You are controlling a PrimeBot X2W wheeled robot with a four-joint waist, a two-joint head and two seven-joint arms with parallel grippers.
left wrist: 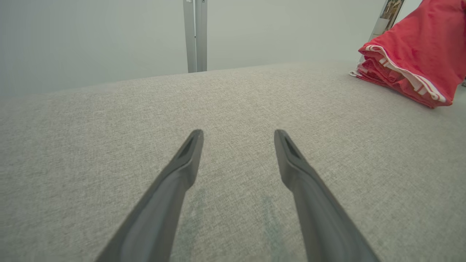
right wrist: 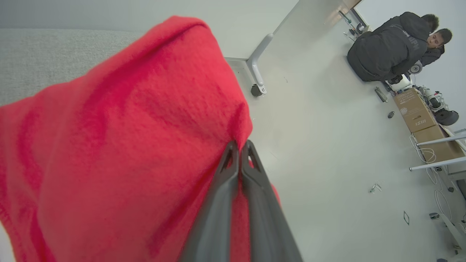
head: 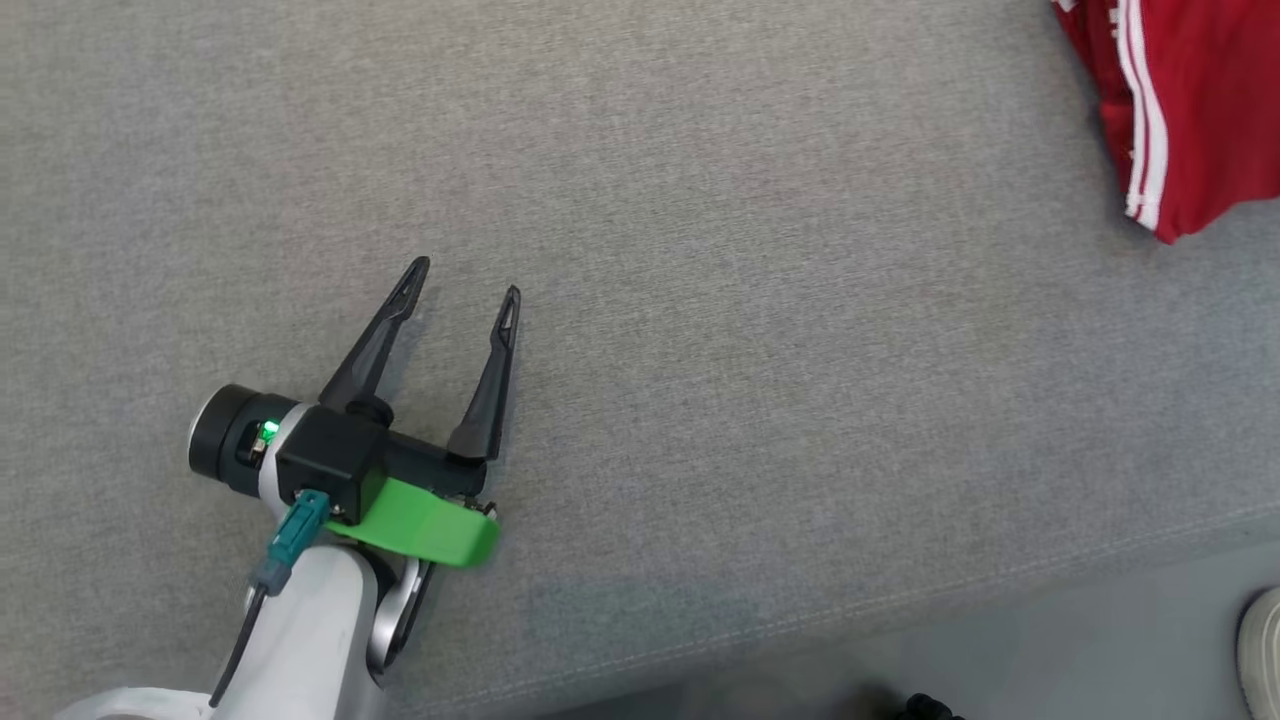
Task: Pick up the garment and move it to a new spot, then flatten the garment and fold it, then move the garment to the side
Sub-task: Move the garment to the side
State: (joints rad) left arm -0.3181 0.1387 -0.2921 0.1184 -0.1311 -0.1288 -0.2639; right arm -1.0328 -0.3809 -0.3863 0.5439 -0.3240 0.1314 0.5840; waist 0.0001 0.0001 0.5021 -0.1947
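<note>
The garment (head: 1190,110) is red with white stripes and shows at the head view's top right corner, its lower edge resting on the grey cloth surface. The left wrist view has the garment (left wrist: 411,58) at the far right, partly lifted. My left gripper (head: 465,280) hovers open over bare grey cloth at the lower left, far from the garment, nothing between its fingers (left wrist: 189,153). In the right wrist view my right gripper (right wrist: 239,145) is shut on a pinch of the garment (right wrist: 127,145), which hangs in front of it.
The grey cloth surface (head: 700,300) has its front edge running along the bottom right. A pale shoe (head: 1262,650) stands on the floor beyond it. Two people (right wrist: 397,47), cardboard boxes (right wrist: 418,109) and a wheeled table leg (right wrist: 256,69) are across the room.
</note>
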